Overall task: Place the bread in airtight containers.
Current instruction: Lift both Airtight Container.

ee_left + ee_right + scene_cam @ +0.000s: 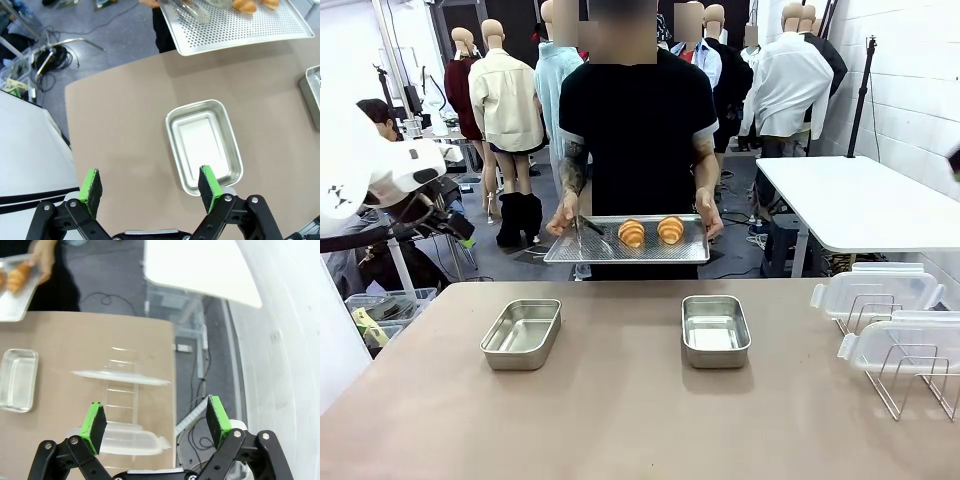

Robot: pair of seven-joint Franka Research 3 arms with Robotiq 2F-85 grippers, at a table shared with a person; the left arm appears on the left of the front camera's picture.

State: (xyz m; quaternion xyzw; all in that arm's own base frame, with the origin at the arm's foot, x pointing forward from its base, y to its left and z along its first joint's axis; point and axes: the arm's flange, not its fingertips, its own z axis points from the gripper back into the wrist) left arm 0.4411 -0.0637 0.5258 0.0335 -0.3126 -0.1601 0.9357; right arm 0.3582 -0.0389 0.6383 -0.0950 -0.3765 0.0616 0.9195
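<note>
**Front view.** A person stands at 12 o'clock across the tabletop (620, 420), with both hands on a perforated tray (610, 252) held just above the far edge. The bread, two croissants (632, 232), lies side by side on the tray, right of its middle. Two open tins sit on the tabletop, well apart: the left tin (522, 332) toward 9 o'clock and the right tin (715, 329) toward 2 o'clock of centre. Both are empty. Two lids (875, 290) rest on a wire rack (905, 385) at 4 o'clock, near the tabletop's right edge.

**Left wrist view.** The left gripper (150, 184) has its jaws spread wide with nothing between them. It hangs above the left tin (204, 145), which lies toward 1 o'clock of the jaws. The tin's floor is bare. The tray (250, 30) is at 12 to 1 o'clock, with croissants (245, 5) at the top edge.

**Right wrist view.** The right gripper (156, 419) also has its jaws spread and empty. It is above the lids (120, 377) on the rack. The right tin (17, 380) is at 9 o'clock and empty. One croissant (20, 275) is at 10 o'clock, beside the person's hand (45, 260).

**Progress.** In my judgement, nothing is done yet. The bread is not in either tin, and no lid has been fitted. What is left is to put a croissant into each tin, then lid both.
</note>
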